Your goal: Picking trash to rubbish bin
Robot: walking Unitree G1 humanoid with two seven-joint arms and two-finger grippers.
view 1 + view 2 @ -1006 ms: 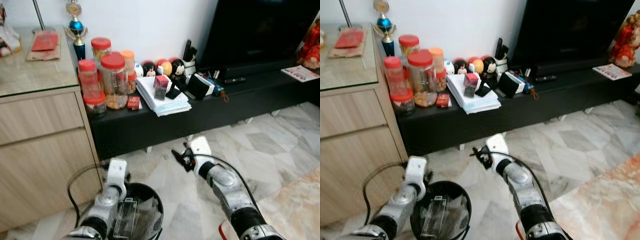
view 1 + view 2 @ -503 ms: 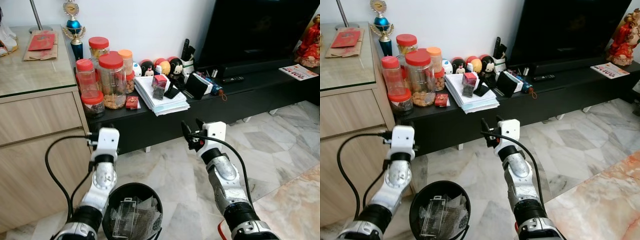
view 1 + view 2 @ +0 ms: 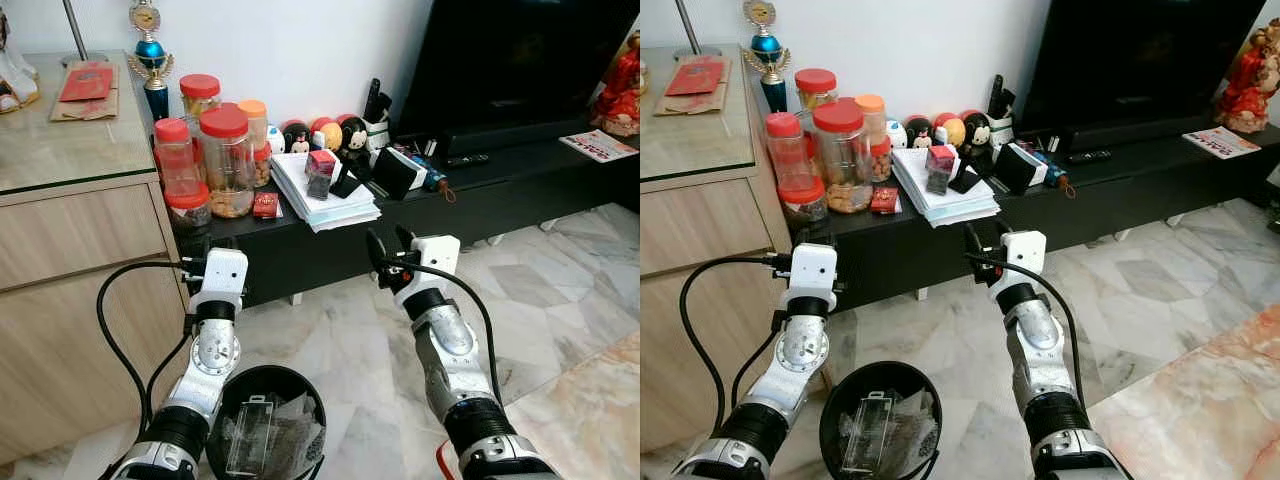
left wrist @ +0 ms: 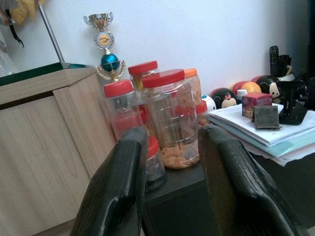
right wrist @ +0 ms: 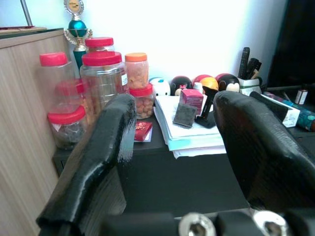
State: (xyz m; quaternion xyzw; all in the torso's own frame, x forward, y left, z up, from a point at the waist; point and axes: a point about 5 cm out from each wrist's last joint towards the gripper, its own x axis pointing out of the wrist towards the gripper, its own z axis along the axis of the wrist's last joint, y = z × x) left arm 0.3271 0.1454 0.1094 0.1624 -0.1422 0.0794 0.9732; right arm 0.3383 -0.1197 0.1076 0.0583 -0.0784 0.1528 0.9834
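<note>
- While both arms are raised toward the black shelf, the left eye view shows the bin on the floor between them, below the left gripper, already holding clear plastic trash; it sits close, likely for easy drops.
- From the right eye view, the right gripper has fingers parted and empty, facing the paper stack, probably scouting for more trash.
- Along the left wrist view, the two fingers stand a moderate gap apart, holding nothing, aimed at the red-lidded jars.
- Along the right wrist view, wide-spread fingers frame a small dark square on the papers, a possible next pick.
</note>
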